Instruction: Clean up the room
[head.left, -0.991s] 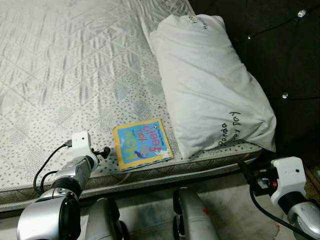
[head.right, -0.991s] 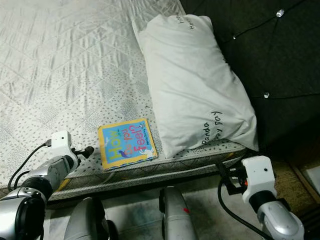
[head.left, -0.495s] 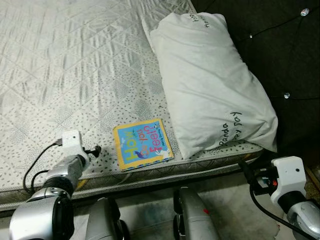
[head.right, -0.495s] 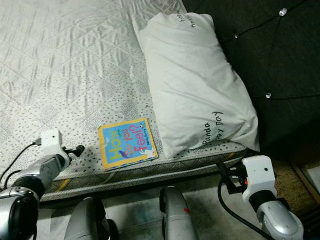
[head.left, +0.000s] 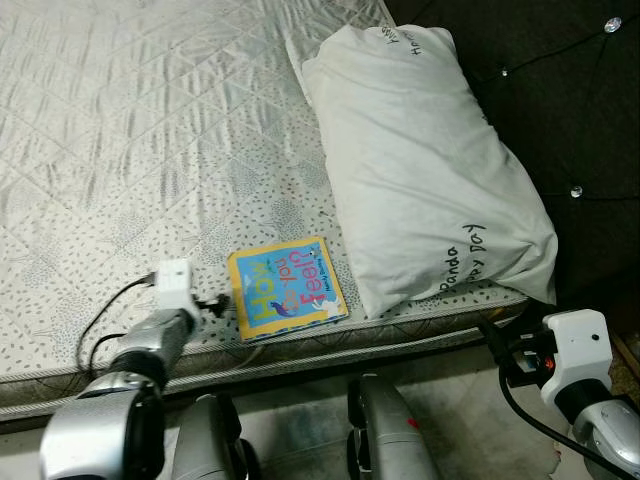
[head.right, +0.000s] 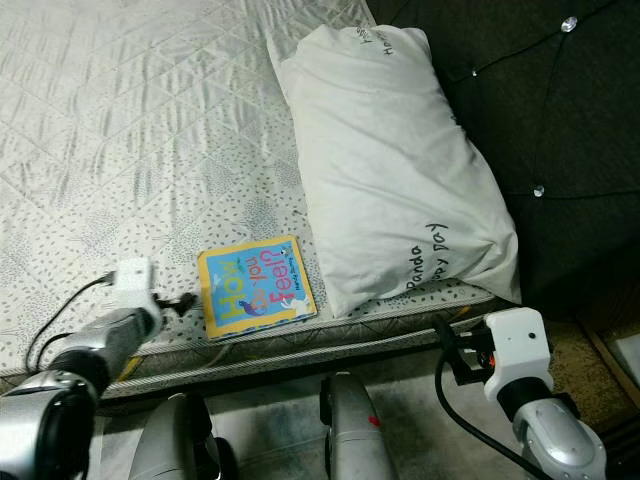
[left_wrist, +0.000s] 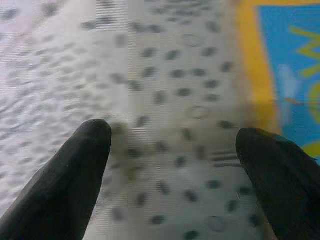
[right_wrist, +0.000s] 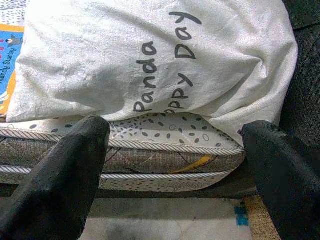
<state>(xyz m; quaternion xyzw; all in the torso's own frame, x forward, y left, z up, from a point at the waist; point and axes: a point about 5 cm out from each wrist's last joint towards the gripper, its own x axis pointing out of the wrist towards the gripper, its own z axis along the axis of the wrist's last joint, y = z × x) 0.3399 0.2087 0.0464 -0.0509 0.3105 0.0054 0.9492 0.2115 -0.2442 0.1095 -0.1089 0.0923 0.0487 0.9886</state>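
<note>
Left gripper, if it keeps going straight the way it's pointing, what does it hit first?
Most likely the mattress. The left gripper hovers open low over the mattress, fingers aimed down at the dotted fabric just left of the book. Its height is hard to judge.

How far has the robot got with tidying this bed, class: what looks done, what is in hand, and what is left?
Done: nothing that can be seen; the pillow lies on the mattress. In hand: the left gripper, open, sits on the mattress just beside the book, not touching it. Left: picking up the book and putting it away. The right gripper, open, waits below the mattress edge.
</note>
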